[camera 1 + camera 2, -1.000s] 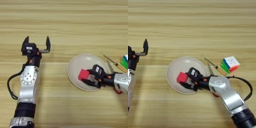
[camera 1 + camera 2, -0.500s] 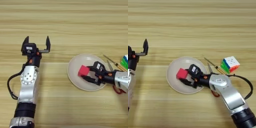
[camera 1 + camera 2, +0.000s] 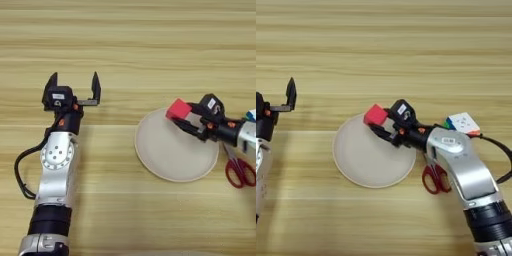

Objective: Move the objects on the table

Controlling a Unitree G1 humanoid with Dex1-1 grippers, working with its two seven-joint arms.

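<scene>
R gripper (image 3: 381, 125) grips small red cube (image 3: 375, 114) over plate (image 3: 363, 160) rim; L gripper (image 3: 74, 89) parked w/ fingers wide.

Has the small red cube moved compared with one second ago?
Yes. The right pincer has carried the small red cube from over the middle of the cream plate to over its far rim.
</scene>
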